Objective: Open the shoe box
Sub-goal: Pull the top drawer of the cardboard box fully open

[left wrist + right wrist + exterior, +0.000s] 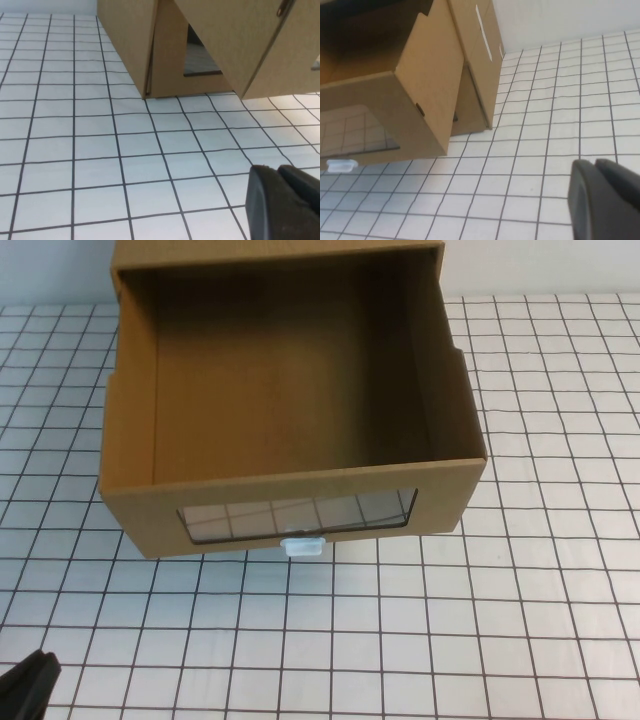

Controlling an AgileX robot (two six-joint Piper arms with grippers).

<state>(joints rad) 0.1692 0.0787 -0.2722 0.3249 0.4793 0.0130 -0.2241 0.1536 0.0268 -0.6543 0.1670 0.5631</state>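
Judging by the brown cardboard drawer-style shoe box (290, 490), whose tray is slid out of its sleeve with the bare interior showing, the opening step looks finished. The box sits ahead of the left gripper (28, 680), off to its right and well apart, and ahead of the right gripper (595, 167), toward its left. Both pincers are pinched closed on nothing over the white black-gridded tabletop (450, 640). Next probably means just keeping clear of the small white plastic pull tab (303, 545) below the clear window (297, 512). No brand or writing is legible.
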